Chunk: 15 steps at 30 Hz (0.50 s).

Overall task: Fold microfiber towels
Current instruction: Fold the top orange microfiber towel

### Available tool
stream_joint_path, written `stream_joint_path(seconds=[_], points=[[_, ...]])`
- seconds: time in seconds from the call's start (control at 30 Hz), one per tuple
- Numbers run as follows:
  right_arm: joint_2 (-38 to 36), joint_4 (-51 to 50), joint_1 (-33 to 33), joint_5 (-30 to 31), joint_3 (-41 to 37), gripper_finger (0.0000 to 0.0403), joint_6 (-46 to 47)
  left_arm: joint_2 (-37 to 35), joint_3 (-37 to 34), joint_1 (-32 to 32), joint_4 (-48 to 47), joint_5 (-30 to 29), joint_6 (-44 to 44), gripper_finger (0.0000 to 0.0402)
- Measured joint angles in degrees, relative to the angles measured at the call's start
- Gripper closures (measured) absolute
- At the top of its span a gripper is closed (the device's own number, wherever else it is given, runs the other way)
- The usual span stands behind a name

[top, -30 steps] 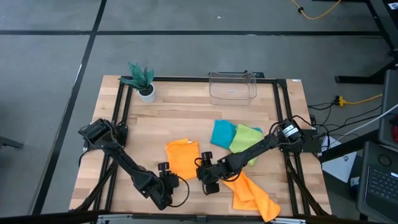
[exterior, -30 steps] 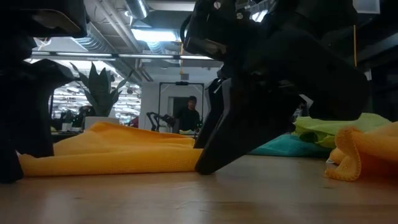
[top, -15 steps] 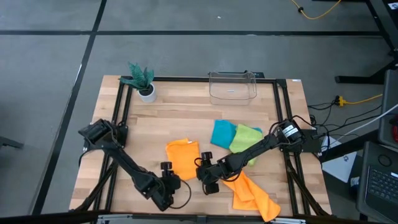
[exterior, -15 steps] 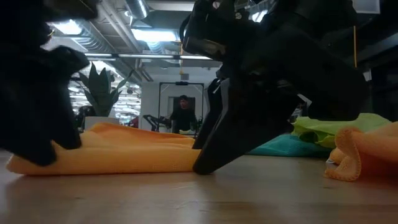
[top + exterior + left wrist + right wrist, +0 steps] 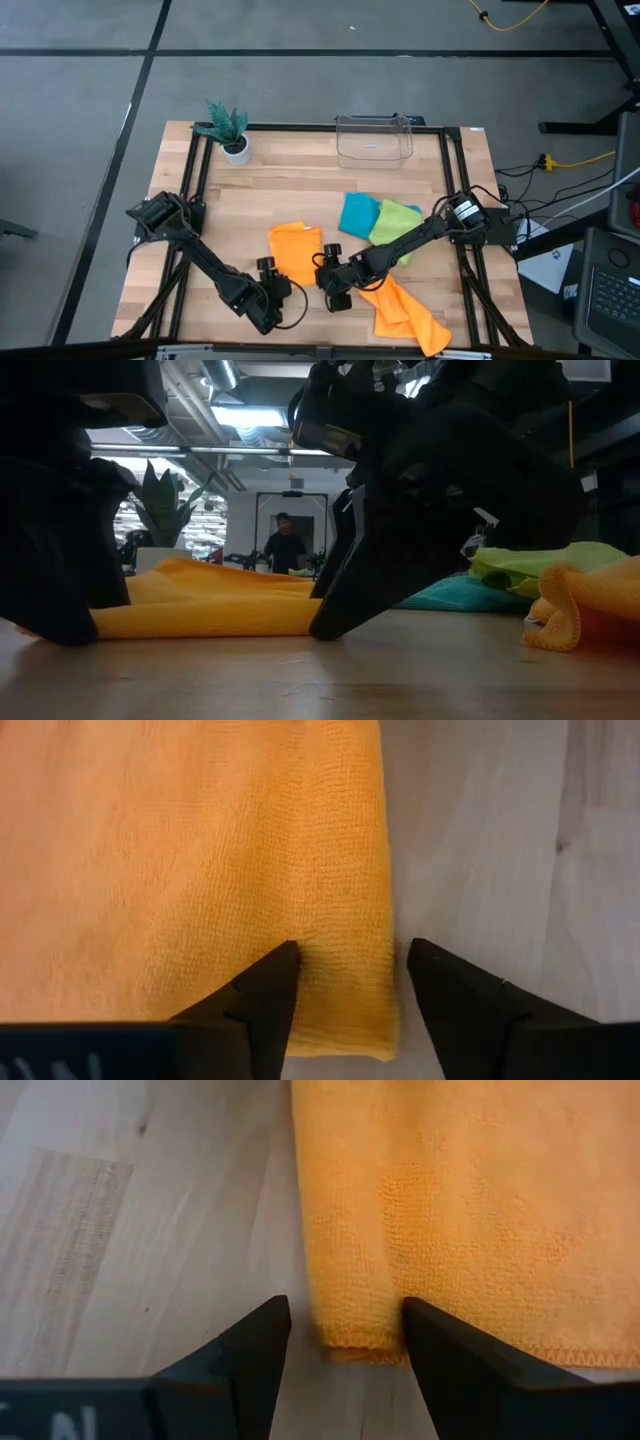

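A folded orange towel [image 5: 295, 252] lies flat on the wood near the table's front. My left gripper [image 5: 345, 982] stands open at its near left corner [image 5: 372, 1020], one finger over the cloth, the other over bare wood. My right gripper [image 5: 335, 1335] stands open at the near right corner [image 5: 350, 1325], with that corner between its fingers. A teal towel [image 5: 357, 214] and a lime green towel [image 5: 396, 222] lie behind the right arm. A second orange towel [image 5: 405, 312] lies crumpled at the front right. My left gripper comes slanting down from the near left, one finger [image 5: 265, 990] over the towel just inside its edge; whether it touches the cloth I cannot tell. My right gripper slants down from the right, its fingertip [image 5: 325, 622] at the table by the towel's end; whether it touches I cannot tell.
A clear plastic bin [image 5: 374, 138] stands at the far edge and a small potted plant [image 5: 228, 130] at the far left corner. Bare wood lies left of the folded towel and along the front edge. A person [image 5: 283, 546] stands in the room behind.
My left gripper has shifted a little toward the towel's near left corner and now covers that end of the towel in the low view. The towel lies as before.
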Motion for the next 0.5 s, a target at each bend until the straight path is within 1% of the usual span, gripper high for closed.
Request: stream_joint_path(seconds=[0.1,0.17,0.33,0.5], points=[[0.0,0.0,0.0,-0.1,0.0,0.0199,0.0,-0.1,0.0,0.0,-0.1,-0.8,0.0,0.0191],[0.0,0.0,0.0,-0.1,0.0,0.0199,0.0,-0.1,0.2,-0.1,-0.7,-0.7,0.1,0.0187],[0.0,0.0,0.0,-0.2,0.0,0.0199,-0.1,0.3,2.9,-0.7,-4.4,-0.7,0.4,0.0189],[0.0,0.0,0.0,-0.2,0.0,0.0199,-0.1,0.4,6.6,-1.7,-8.7,-1.3,3.5,0.0189]])
